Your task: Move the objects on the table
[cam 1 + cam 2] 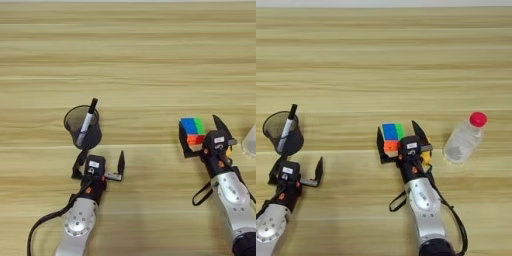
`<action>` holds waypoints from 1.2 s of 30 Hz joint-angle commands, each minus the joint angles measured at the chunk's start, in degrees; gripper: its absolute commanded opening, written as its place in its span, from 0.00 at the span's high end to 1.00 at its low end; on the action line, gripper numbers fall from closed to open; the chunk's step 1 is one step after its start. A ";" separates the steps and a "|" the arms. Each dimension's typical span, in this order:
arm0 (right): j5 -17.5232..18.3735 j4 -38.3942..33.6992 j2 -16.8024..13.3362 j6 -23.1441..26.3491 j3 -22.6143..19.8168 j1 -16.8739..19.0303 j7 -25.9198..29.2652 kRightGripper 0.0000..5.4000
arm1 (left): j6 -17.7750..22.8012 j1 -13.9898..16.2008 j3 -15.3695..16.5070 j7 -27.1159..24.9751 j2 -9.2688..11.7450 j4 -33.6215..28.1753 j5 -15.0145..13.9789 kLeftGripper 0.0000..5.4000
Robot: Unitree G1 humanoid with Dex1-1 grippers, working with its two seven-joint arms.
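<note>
Black fingers of the left gripper (99,161) stood spread just below the pen cup (82,127) in the left eye view; the right gripper (201,136) straddled the cube (193,131), fingers spread. The right eye view alone showed a whole red-capped bottle (464,139) right of the cube on the table (384,60).

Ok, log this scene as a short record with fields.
surface: wooden table
cup: black mesh cup, upright, marker leaning inside
cube: multicoloured cube, between the right claw's fingers
bottle: clear bottle with red cap, right of the cube, shown whole only in the right eye view
left claw: left claw, open, just near of the cup, holding nothing
right claw: right claw, fingers either side of the cube
yellow item: partly hidden behind the right claw
</note>
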 commanded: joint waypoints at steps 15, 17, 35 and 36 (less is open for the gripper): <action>-1.59 2.65 -0.67 3.87 -0.07 -2.54 -1.11 0.00 | -4.53 1.89 -3.36 -6.20 -1.66 -7.95 -3.30 0.01; -1.85 2.77 -0.76 4.35 0.10 -2.72 -1.25 0.00 | -4.65 1.77 -3.27 -5.97 -1.78 -7.75 -3.19 0.01; -3.27 3.95 -0.55 9.77 1.12 -4.36 -2.37 0.00 | -5.77 1.82 -4.34 -5.31 -2.13 -7.17 -1.84 0.01; -3.29 3.98 -0.56 10.02 1.14 -4.38 -2.42 0.00 | -5.78 1.82 -4.36 -5.26 -2.17 -7.13 -1.80 0.01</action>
